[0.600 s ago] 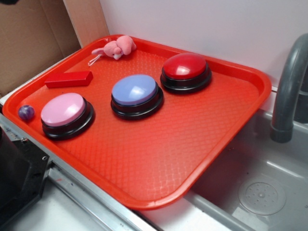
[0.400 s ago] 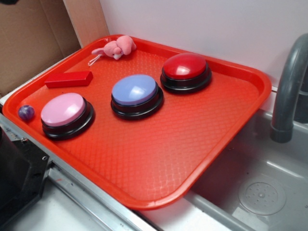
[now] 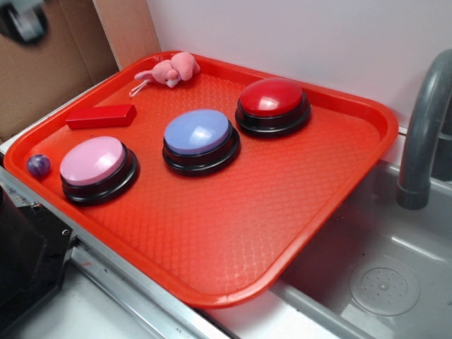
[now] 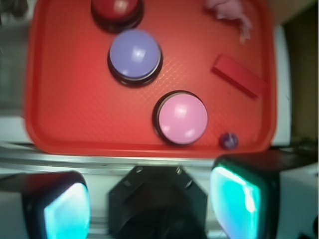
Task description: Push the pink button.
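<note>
The pink button point(image 4: 182, 118) sits lower centre of the wrist frame on the red tray point(image 4: 75, 109), untouched; the jaws stand wide. Descending off-centre risks hitting the purple ball point(image 4: 229, 140) or periwinkle button point(image 4: 135, 54) instead

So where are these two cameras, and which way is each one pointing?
Exterior: off one corner of the red tray, angled down across it to the sink; only a blurred bit of the robot at top left.
Wrist: on the arm, looking straight down; end effector fingers frame the bottom edge, spread apart.
Shared: the pink button, blue button, red block.
</note>
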You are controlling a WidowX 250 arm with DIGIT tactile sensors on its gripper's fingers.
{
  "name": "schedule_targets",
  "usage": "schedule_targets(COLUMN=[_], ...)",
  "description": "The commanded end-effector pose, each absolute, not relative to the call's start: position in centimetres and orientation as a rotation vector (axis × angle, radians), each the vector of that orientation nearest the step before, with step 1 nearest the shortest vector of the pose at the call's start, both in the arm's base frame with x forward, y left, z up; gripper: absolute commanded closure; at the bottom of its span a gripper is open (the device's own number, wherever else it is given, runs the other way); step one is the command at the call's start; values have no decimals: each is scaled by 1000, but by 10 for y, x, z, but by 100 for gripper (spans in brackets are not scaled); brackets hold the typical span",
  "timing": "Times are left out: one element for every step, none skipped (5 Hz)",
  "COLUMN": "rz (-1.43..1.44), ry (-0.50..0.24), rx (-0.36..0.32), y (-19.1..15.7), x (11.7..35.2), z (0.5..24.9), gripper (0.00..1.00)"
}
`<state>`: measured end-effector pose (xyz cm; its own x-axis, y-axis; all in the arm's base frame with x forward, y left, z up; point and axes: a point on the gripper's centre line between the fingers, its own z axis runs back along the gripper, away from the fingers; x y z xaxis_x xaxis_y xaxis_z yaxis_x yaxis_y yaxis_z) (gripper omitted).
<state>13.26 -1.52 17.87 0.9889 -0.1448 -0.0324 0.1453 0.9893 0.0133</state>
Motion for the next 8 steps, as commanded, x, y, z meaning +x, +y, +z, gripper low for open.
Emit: schedule_targets(rz=[-347,-350,-334,-312,-317,-325,-341,-368], ry=[33,7,9,1,20,46,46,43], rx=[95,91,68,59,55,40,50,65], y=[-3,20,40,50,44,31,28,23], x=[152,152,151,160,173,174,174,177], z=[128,111,91,66,49,36,46,71], gripper=[0,0,0,0,0,0,0,0])
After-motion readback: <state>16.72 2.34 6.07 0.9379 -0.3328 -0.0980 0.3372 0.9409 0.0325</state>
